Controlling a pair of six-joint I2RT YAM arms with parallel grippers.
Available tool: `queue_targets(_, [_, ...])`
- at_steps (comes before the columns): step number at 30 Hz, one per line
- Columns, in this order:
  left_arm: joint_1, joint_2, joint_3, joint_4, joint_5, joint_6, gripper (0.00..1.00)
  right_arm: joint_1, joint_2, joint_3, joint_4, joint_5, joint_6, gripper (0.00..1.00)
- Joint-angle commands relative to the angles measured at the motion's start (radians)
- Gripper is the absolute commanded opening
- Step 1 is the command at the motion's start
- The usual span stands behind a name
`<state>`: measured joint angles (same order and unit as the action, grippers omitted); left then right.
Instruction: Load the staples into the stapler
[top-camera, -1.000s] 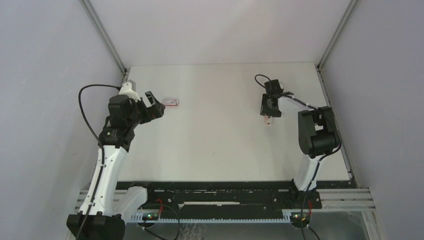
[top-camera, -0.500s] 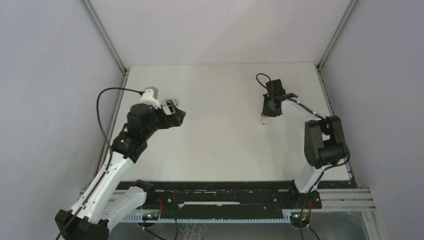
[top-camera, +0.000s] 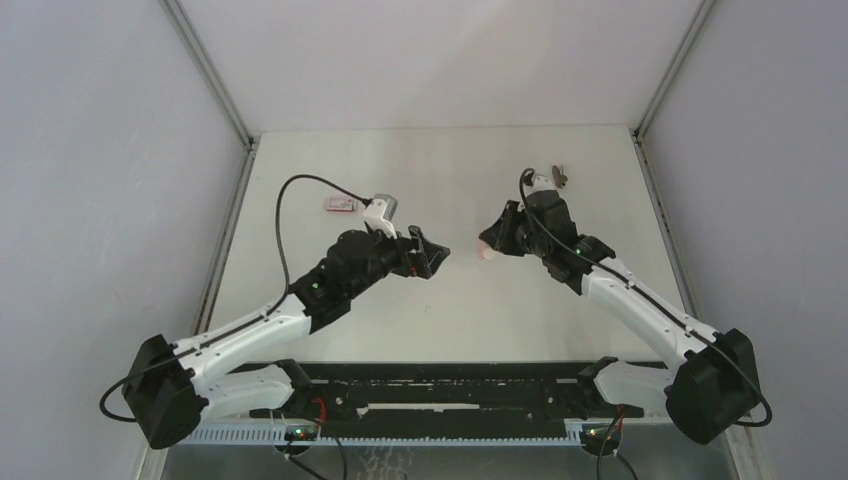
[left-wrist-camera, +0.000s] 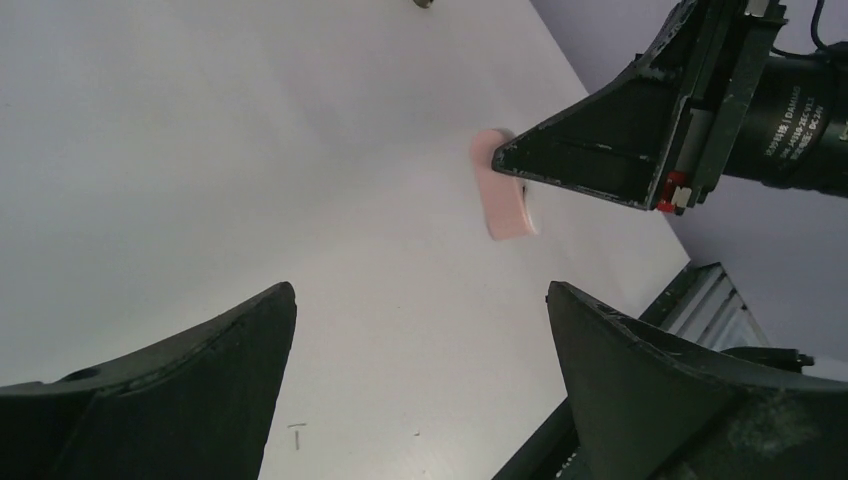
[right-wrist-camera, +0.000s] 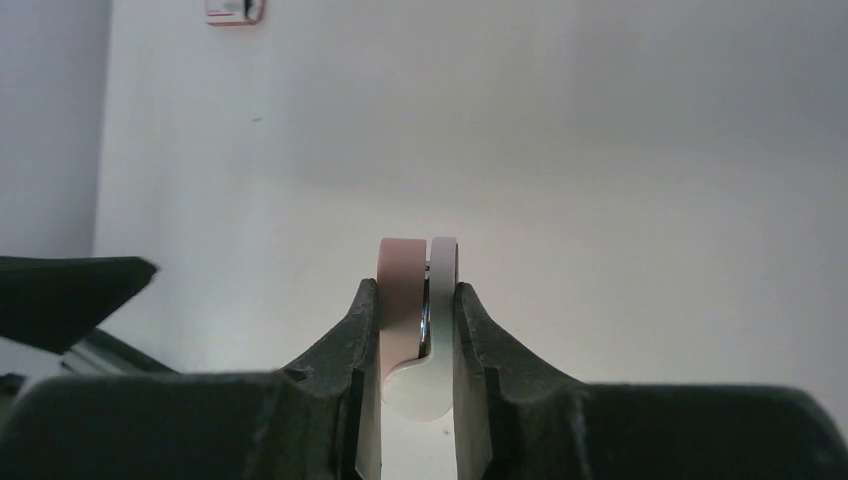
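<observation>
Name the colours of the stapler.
The stapler is pale pink and white; right wrist view shows it best.

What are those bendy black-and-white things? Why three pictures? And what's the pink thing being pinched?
Those are two robot arms, bolted at the near edge of a white table. One picture looks down from above. The other two come from cameras on each arm's wrist, so you see its own fingers. The right gripper pinches a small pink-and-white stapler. The left gripper is wide open and holds nothing. On the table lie a small white box with red print, for the staples, and a dark tool at the far side.
</observation>
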<state>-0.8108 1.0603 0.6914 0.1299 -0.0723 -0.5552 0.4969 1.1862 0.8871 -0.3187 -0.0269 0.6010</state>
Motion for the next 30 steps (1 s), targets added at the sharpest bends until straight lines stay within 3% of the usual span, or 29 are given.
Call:
queue_targets(1, [-0.004, 0.05, -0.017, 0.191, 0.066, -0.089, 0.99, 0.055, -0.03, -0.003, 0.146, -0.025, 0.118, 0.0])
queue_targets(10, [-0.004, 0.096, 0.016, 0.227, 0.149, -0.105, 1.0, 0.122, -0.011, -0.003, 0.196, -0.052, 0.174, 0.0])
queue_targets(15, [-0.005, 0.173, 0.029, 0.227, 0.196, -0.157, 0.9, 0.14, -0.025, -0.004, 0.202, -0.022, 0.183, 0.0])
queue_targets(25, [-0.01, 0.261, 0.078, 0.264, 0.218, -0.18, 0.84, 0.157, -0.034, 0.002, 0.191, 0.001, 0.18, 0.0])
queue_targets(30, [-0.01, 0.299, 0.111, 0.269, 0.225, -0.17, 0.77, 0.156, -0.058, 0.005, 0.169, 0.028, 0.162, 0.0])
